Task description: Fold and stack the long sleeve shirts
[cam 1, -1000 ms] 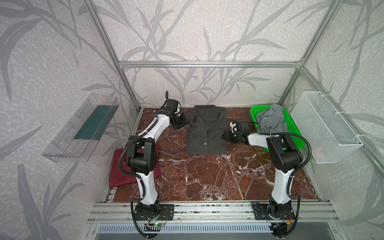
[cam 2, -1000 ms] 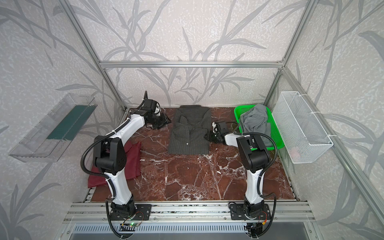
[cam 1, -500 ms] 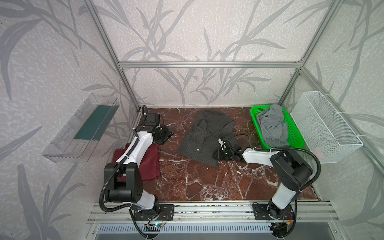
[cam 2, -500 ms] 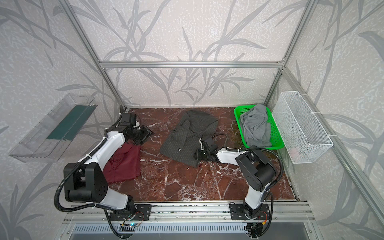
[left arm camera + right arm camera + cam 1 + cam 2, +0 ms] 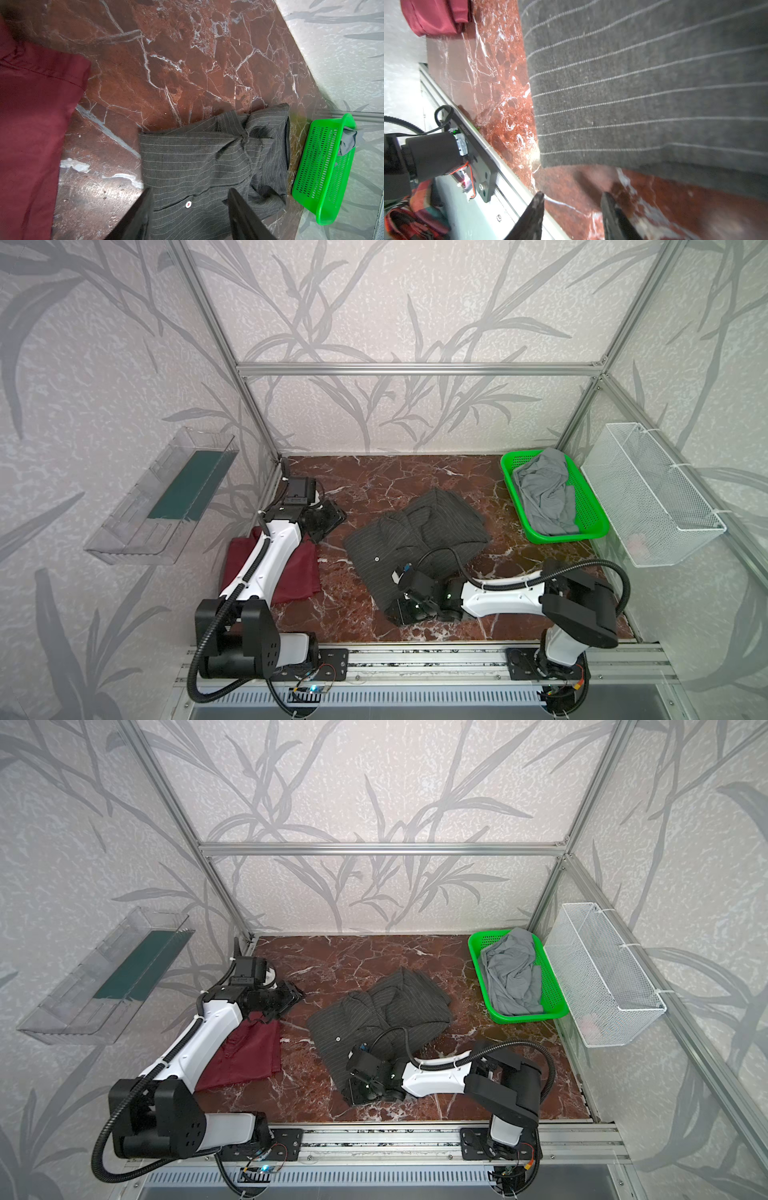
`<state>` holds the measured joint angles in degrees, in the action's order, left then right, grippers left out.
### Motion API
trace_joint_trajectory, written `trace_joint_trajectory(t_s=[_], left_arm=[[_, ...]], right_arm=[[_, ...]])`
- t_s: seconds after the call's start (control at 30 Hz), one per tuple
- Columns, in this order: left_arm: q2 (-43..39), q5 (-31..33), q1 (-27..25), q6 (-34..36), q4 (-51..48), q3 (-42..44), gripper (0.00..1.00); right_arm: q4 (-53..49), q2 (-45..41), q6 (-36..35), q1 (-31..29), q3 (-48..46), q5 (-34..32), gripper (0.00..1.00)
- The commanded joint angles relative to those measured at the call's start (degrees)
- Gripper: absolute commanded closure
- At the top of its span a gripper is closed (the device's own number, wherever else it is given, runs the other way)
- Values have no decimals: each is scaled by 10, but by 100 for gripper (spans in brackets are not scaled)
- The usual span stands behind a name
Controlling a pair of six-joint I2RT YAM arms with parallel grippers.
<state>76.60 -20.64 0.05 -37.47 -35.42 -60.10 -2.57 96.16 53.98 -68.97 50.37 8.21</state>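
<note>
The charcoal pinstripe shirt (image 5: 415, 537) (image 5: 374, 1015) lies rumpled and skewed at mid table, one white button (image 5: 188, 204) showing. The maroon shirt (image 5: 297, 572) (image 5: 249, 1052) lies folded at the left, partly under my left arm. My left gripper (image 5: 328, 520) (image 5: 190, 190) is open and empty, just left of the pinstripe shirt's edge. My right gripper (image 5: 405, 610) (image 5: 572, 194) is open at the shirt's near corner. Only bare marble shows between its fingertips, and the hem (image 5: 643, 162) lies just beyond them.
A green basket (image 5: 590, 514) (image 5: 324, 166) holding a grey cloth (image 5: 544, 493) stands at the back right. A white wire basket (image 5: 652, 497) hangs on the right wall and a clear tray (image 5: 166, 497) on the left wall. An aluminium rail (image 5: 415, 655) borders the front edge.
The pinstripe shirt has slid from the back centre toward the front and turned askew. My right gripper came forward with it and now stands open. My left arm drew back to the left.
</note>
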Motion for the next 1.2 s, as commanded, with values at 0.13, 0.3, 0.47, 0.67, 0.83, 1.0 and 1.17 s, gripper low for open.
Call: trace_joint_trajectory(t_s=[0.13,0.3,0.47,0.67,0.83,1.0,1.17], left_arm=[[-9,-12,19,43,1,13,42],[-5,-57,44,36,25,35,42],[5,-95,60,35,34,42,42],[16,-119,66,31,44,48,42],[25,-131,68,27,51,52,42],[25,-127,71,28,50,53,42],[29,-128,72,27,53,53,42]], right_arm=[[-227,-120,-158,28,122,-135,49],[-249,-51,-282,118,253,-57,50],[-260,79,-391,166,405,-46,50],[-278,221,-437,215,517,-52,55],[-263,288,-449,226,559,-28,55],[-253,322,-448,234,580,-35,59],[-239,340,-432,254,588,-14,74]])
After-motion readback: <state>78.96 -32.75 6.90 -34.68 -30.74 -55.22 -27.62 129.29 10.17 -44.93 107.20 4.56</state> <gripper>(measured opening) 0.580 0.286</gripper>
